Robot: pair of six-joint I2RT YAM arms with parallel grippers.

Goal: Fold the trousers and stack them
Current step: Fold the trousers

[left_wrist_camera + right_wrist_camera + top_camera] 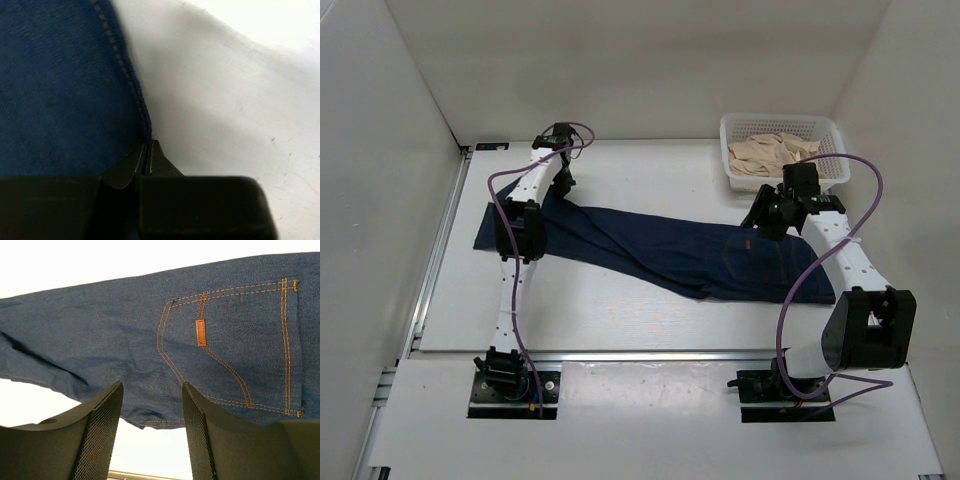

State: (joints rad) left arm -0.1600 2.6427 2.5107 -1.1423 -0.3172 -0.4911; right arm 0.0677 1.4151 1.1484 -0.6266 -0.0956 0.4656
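Trousers point(700, 255) lie spread flat on the table point(620, 310), running from the left side slantwise toward the near right. Legs to the left, waist end to the right. One leg lies partly over the other near the middle, with a few creases there. Left gripper point(563, 186) is down at the far edge of the leg end, reaching in from the far side. From its wrist camera the two fingers point(127, 170) are pressed together with only a hairline slit between them. The stitched seam point(125, 75) of the denim edge runs straight into their tips, so it looks pinched on that edge. Bare table shows just to the right of it. Right gripper point(760, 218) hangs above the waist end, close to the far edge of the cloth. Its jaws stand wide apart with nothing between them, mesh-faced pads point(100, 435) clear of the fabric. Below it, in the wrist view, a back pocket point(235, 355) with orange stitching shows, and a small tan tab point(200, 332) on the pocket's face. White basket point(832, 150) sits at the far right corner of the table, apart from the trousers, with crumpled beige cloth point(770, 155) inside it.
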